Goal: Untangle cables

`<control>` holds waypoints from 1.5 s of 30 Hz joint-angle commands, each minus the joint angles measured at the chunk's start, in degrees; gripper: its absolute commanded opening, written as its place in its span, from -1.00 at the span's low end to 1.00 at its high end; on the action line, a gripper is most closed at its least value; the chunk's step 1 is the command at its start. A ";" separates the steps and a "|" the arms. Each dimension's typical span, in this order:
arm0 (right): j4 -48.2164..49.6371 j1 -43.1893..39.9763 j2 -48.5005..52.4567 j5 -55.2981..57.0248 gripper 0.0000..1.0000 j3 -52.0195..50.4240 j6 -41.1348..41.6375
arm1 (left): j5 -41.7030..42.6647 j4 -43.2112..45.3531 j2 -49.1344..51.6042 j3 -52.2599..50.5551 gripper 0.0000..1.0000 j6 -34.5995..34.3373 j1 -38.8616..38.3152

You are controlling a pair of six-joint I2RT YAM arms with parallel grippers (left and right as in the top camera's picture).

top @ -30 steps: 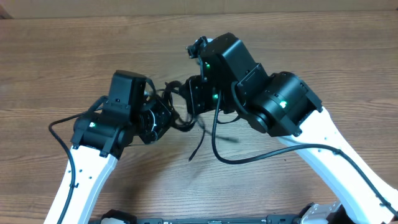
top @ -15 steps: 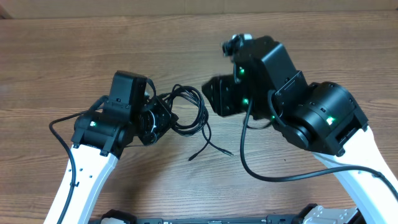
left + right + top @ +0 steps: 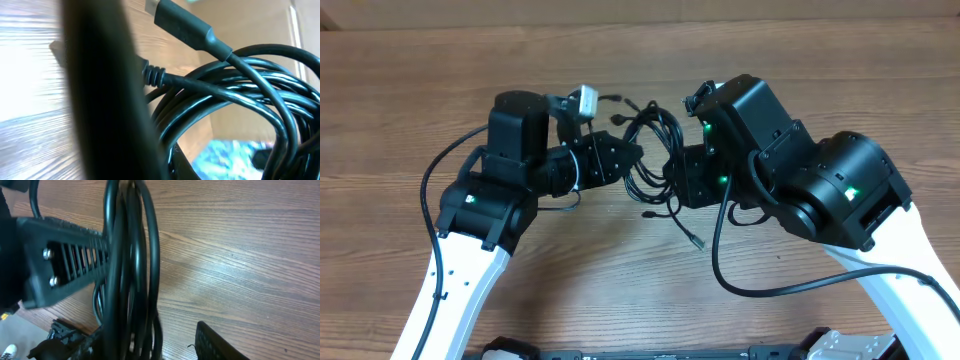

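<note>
A dark, blurred finger [image 3: 105,100] crossed the foreground. Behind it, glossy black cables [image 3: 235,90] looped rightward, a plug connector [image 3: 182,27] topmost, a ribbed collar [image 3: 155,76] beside the finger, with wooden worktop [image 3: 30,75] at left.

Arms [image 3: 445,290]: white links, black joints.
Lights [image 3: 849,193]: green.
Wires [image 3: 760,293]: thick, black.
Finger [image 3: 65,262]: black, slotted, two screws.

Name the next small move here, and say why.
Likely shut the open right claw on the strands crossing it, then draw gently away from the left claw. The cables hang as one coiled bundle between both claws, with only loose ends trailing free.
</note>
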 commanded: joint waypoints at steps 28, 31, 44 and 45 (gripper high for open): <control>1.11 -0.20 -0.66 30.71 -0.92 1.20 8.59 | 8.17 -3.72 -0.15 0.09 -0.89 9.16 -0.37; 1.05 -0.20 -0.70 35.26 -0.92 1.20 8.61 | 7.28 -3.82 -0.15 0.09 -0.88 9.14 -0.37; -1.18 -0.20 -0.92 61.96 -0.91 1.20 8.59 | 6.73 -4.79 -0.15 0.09 -0.86 10.27 -0.37; -1.51 -0.20 -0.92 62.86 -0.91 1.20 8.59 | 6.73 -4.92 -0.15 0.09 -0.86 10.54 -0.37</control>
